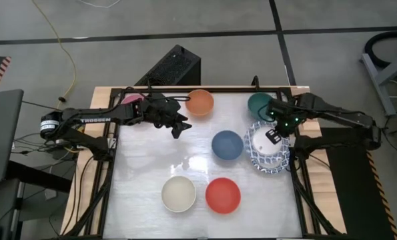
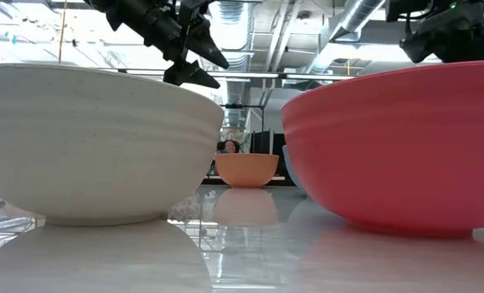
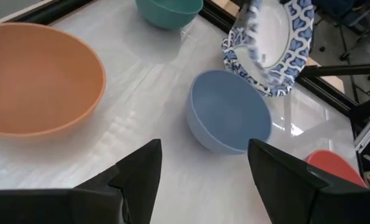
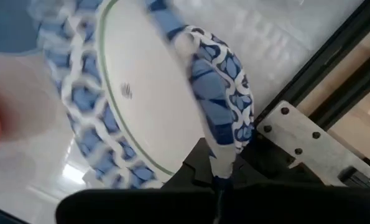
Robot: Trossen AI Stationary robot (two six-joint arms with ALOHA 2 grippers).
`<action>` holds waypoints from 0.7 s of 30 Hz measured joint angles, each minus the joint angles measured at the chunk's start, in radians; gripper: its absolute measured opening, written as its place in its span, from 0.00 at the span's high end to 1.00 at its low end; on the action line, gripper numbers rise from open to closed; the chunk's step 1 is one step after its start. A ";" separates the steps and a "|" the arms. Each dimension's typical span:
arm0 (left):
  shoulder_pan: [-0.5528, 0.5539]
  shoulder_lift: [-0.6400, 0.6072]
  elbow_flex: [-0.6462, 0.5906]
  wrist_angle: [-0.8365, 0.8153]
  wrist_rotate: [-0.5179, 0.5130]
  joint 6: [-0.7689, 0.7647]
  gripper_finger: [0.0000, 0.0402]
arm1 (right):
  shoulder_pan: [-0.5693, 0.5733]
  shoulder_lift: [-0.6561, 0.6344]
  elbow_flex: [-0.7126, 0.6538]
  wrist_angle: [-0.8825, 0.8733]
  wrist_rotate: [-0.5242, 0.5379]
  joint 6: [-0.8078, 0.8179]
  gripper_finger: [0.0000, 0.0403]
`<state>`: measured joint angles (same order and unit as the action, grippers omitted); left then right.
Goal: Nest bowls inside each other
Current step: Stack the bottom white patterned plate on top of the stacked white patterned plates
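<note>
Several small bowls stand upright on the white table: orange (image 1: 199, 102), green (image 1: 258, 103), blue (image 1: 227, 145), cream (image 1: 179, 193) and red (image 1: 223, 195). A pink bowl (image 1: 131, 99) shows partly under my left arm. My left gripper (image 1: 181, 127) hovers open above the table to the left of the orange and blue bowls, with nothing between its fingers (image 3: 141, 168). My right gripper (image 1: 273, 137) is shut on a white bowl with a blue-patterned rim (image 1: 267, 150) at the table's right edge, just right of the blue bowl. My right gripper pinches the patterned bowl's rim (image 4: 225, 146) between its two fingers, coming from above and pointing down. The bowl is tilted, with its white inside (image 3: 268, 37) turned toward the left arm. Whether its lower side rests on the table I cannot tell.
A black metal frame (image 1: 298, 193) runs along the table's edges, close beside the patterned bowl. Bare table (image 1: 145, 160) lies in front of the left gripper and between the bowls. In the low view the cream bowl (image 2: 87, 138) and red bowl (image 2: 396, 146) fill the foreground.
</note>
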<state>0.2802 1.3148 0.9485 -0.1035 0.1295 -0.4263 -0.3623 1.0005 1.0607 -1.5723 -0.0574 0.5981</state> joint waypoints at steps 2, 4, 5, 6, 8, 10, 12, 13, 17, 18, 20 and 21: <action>0.000 0.000 0.000 -0.015 0.000 0.000 0.43 | 0.006 0.012 0.000 0.002 -0.001 0.003 0.99; 0.000 0.000 0.000 -0.029 -0.002 0.013 0.43 | 0.008 0.031 -0.001 0.002 -0.001 0.004 0.99; 0.000 0.000 0.000 -0.031 -0.002 0.022 0.43 | 0.008 0.040 -0.001 0.003 -0.001 0.005 0.99; 0.000 0.000 0.000 -0.035 -0.002 0.024 0.43 | 0.008 0.050 -0.001 0.001 -0.001 0.009 0.99; 0.000 0.000 0.000 -0.044 -0.002 0.024 0.43 | 0.008 0.076 -0.001 0.001 0.004 0.023 0.99; 0.000 0.000 0.000 -0.045 -0.002 0.024 0.43 | 0.007 0.107 -0.001 0.001 0.007 0.029 0.98; 0.000 0.000 0.000 -0.044 -0.002 0.024 0.43 | 0.007 0.136 -0.001 0.002 0.012 0.030 0.98; 0.000 0.000 0.000 -0.045 -0.002 0.026 0.43 | 0.007 0.150 -0.001 0.001 0.012 0.030 0.98; 0.000 0.000 0.000 -0.045 -0.002 0.039 0.43 | 0.007 0.204 0.000 0.002 0.046 0.030 0.97; 0.000 0.000 0.000 -0.046 -0.002 0.043 0.43 | 0.007 0.216 0.000 0.001 0.055 0.030 0.97; 0.000 0.000 0.000 -0.049 -0.001 0.054 0.43 | 0.007 0.235 0.000 0.001 0.059 0.027 0.95; 0.000 0.000 0.000 -0.049 -0.001 0.061 0.43 | 0.007 0.244 0.000 0.001 0.059 0.025 0.94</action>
<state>0.2802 1.3146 0.9485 -0.1524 0.1280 -0.3651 -0.3557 1.2445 1.0603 -1.5709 0.0013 0.6227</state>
